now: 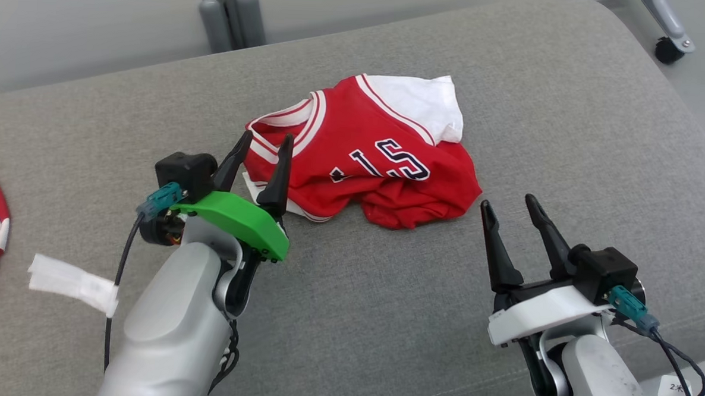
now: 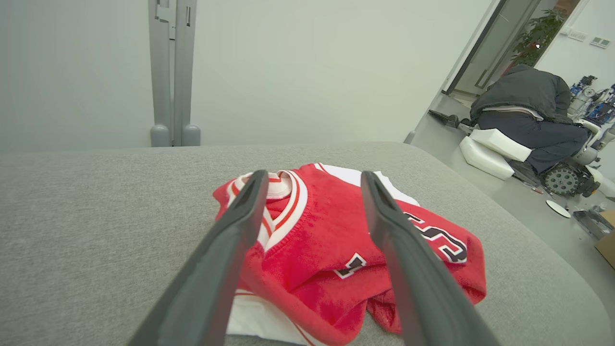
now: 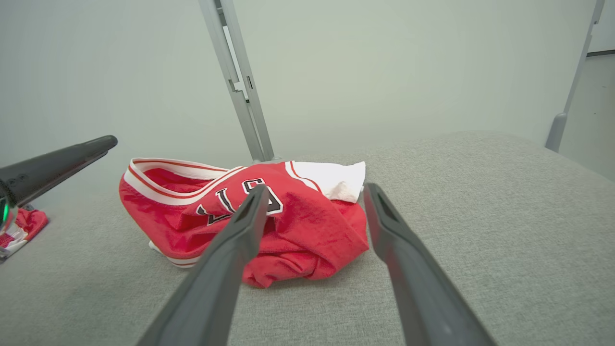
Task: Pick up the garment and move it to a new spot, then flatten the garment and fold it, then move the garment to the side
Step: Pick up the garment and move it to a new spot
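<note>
Red garment (image 1: 378,157) on grey cushion (image 1: 383,306), left jaws released at collar, right jaws released nearby

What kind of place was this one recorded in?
Likely a robotics lab or workshop: a red jersey lies on a plain grey cushion, and a person is bent beside wheeled equipment.

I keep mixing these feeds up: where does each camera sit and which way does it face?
Head view: above, facing forward and down at the red jersey on the grey cushion; left gripper and right gripper show.
Left wrist view: on that wrist, facing along its own fingers to the jersey's collar.
Right wrist view: likewise along its fingers; the left gripper's finger shows at left.
All share the jersey.
</note>
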